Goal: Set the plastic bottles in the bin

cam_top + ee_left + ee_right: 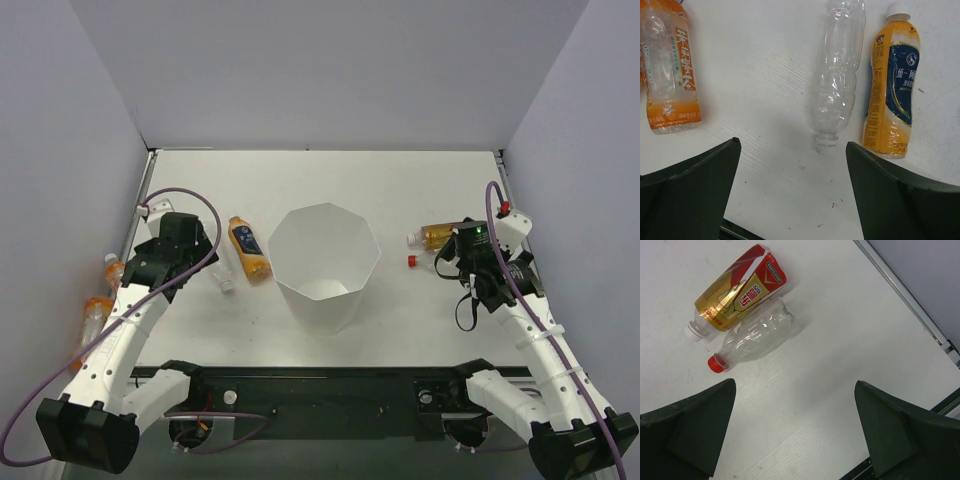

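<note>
Just ahead of spread L fingers (690,195): clear btl (837,75), no contact.

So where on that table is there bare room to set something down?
The wide strip of table between the bin and the back wall is bare. Either side of the bin is crowded: a blue-label bottle and a clear bottle by the left hand, a red-label bottle and a red-capped bottle by the right hand.

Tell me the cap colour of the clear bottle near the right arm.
Red cap on the clear bottle; best in right wrist view.
</note>
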### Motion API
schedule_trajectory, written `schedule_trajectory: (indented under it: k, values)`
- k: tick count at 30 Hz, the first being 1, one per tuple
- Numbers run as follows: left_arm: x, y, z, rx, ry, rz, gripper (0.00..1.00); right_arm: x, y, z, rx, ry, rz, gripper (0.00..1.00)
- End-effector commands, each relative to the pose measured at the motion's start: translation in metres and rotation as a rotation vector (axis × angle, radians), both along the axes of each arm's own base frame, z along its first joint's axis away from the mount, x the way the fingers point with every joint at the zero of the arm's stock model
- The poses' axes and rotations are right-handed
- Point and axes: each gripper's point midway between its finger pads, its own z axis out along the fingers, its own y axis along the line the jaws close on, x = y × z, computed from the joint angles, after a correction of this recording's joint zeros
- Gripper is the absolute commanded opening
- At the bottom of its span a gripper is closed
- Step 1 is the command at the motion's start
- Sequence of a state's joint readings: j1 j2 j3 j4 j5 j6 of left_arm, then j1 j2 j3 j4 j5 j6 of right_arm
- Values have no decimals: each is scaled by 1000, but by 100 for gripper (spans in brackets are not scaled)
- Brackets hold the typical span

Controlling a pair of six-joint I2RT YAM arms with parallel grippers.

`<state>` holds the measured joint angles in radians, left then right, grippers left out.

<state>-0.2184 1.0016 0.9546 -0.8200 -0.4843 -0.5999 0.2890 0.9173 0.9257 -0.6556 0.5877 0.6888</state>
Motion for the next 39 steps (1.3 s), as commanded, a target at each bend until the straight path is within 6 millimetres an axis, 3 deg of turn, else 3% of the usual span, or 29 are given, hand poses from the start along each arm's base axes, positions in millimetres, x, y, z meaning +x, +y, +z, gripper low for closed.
schedule_trajectory:
  k: [1, 10, 13, 14, 15, 16, 17, 18, 25, 30, 34, 39]
  values:
    - [2, 0, 13, -33, -56, 18, 97, -4, -7, 6, -28, -8, -33, 100]
    - [0, 0, 11, -51, -96, 36, 97, -11, -13, -4, -48, 16, -48, 100]
    - [-2, 0, 13, -61, -123, 40, 97, -17, -25, -18, 13, 46, -112, 100]
    - [-2, -1, 14, -66, -126, 36, 97, -16, -16, -27, 90, 65, -86, 100]
    - [-4, 0, 15, -70, -131, 39, 97, -16, -25, -35, 133, 62, -134, 100]
    - [-3, -1, 18, -82, -140, 43, 97, -16, -16, -45, 213, 79, -115, 100]
    - [-5, -1, 18, -88, -138, 47, 97, -12, -23, -46, 258, 46, -160, 99]
    - [-5, -4, 20, -102, -138, 38, 97, -4, -13, -49, 332, 30, -133, 99]
    - [-4, -17, 9, -143, -82, -11, 97, 31, -16, -71, 522, 27, -192, 96]
    - [-2, -22, 10, -155, -75, -46, 97, 59, -13, -83, 580, -17, -201, 96]
    - [0, -28, 17, -173, -94, -86, 97, 70, -11, -101, 613, 8, -224, 96]
    - [0, -30, 22, -177, -110, -104, 97, 90, 3, -120, 701, -10, -209, 96]
